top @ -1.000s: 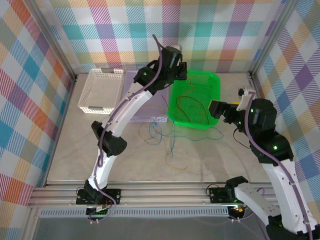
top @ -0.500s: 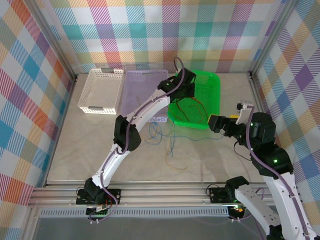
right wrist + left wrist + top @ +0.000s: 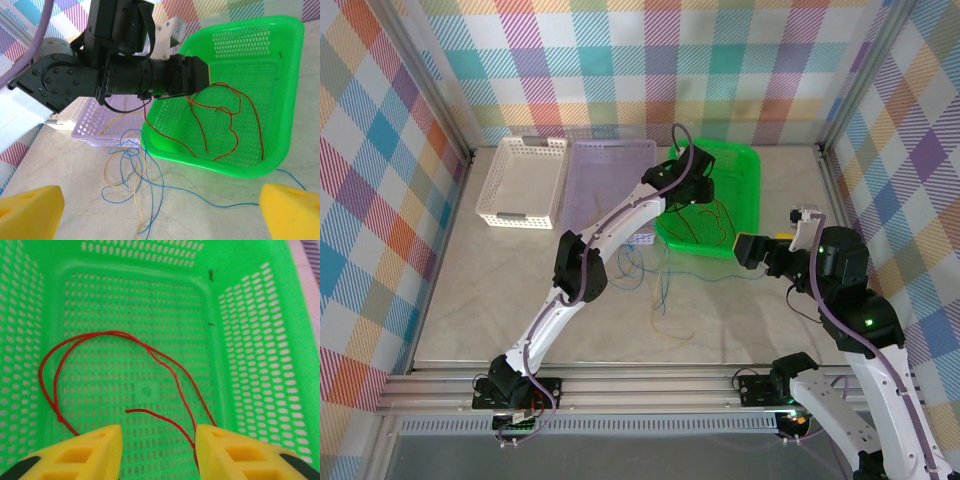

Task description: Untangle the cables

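Left gripper [image 3: 157, 436] over green basket [image 3: 250, 340] — I saw fingers parted, nothing clamped; red cables [image 3: 115, 332] lay loose on basket floor just ahead of tips. Right gripper [image 3: 162, 196] wide open, empty — blue cables [image 3: 127, 150] and orange-yellow cable [image 3: 106, 172] tangled on table [image 3: 75, 165] ahead of fingers.

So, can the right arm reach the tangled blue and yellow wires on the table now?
Probably yes. The thin blue and orange-yellow wires lie on bare table just ahead of the right fingers, which stand open. The left arm hangs lower, over the green plastic basket.
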